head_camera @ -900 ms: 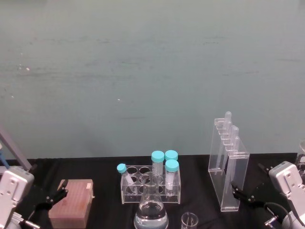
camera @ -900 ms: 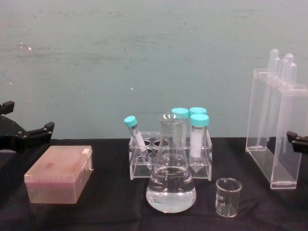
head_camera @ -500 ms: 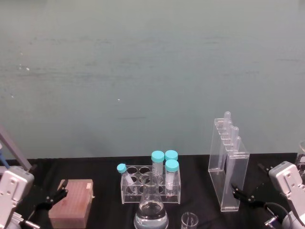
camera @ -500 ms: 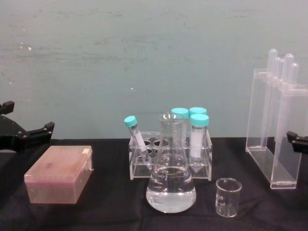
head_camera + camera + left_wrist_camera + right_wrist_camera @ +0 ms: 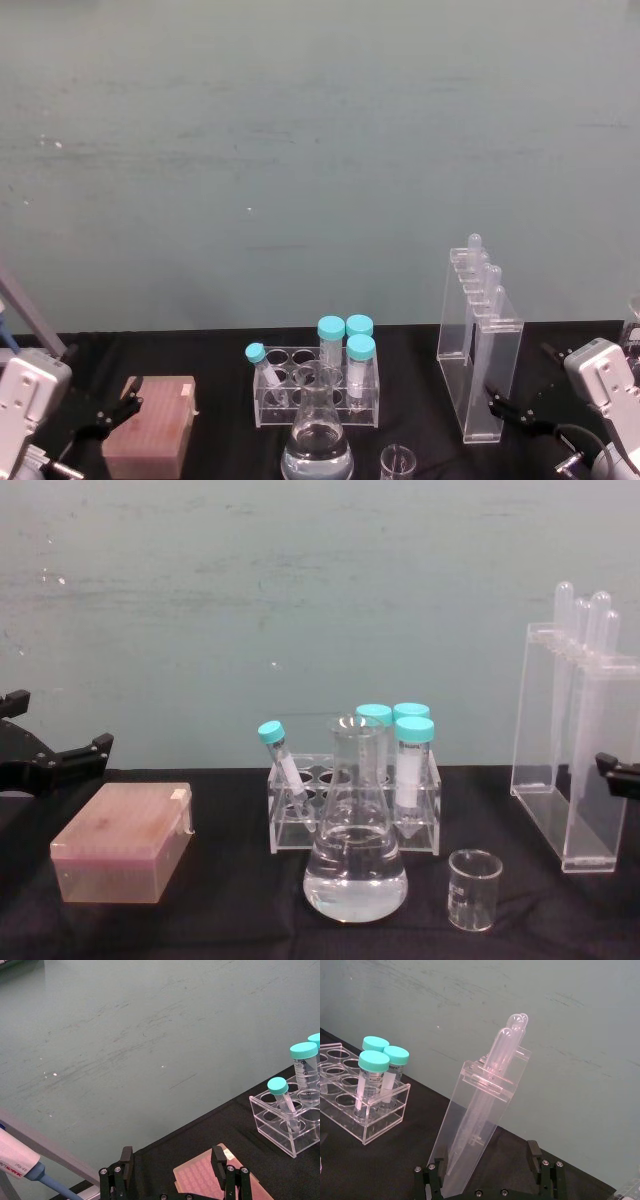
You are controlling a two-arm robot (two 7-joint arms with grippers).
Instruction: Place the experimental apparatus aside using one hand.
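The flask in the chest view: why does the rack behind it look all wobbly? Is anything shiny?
Chest view: the flask and its clear liquid bend the light, so the tube rack behind looks warped; small bright glints sit on the beaker. Right wrist view: the tall stand shows pale reflections on its clear walls, with the open right hand close by.

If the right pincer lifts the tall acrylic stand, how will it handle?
The tall acrylic stand looks narrow-based and tall, so likely tippy if pushed high. Its smooth clear walls may slip in the open right pincer. The test tubes seem loose in it, so tilting could shed them.
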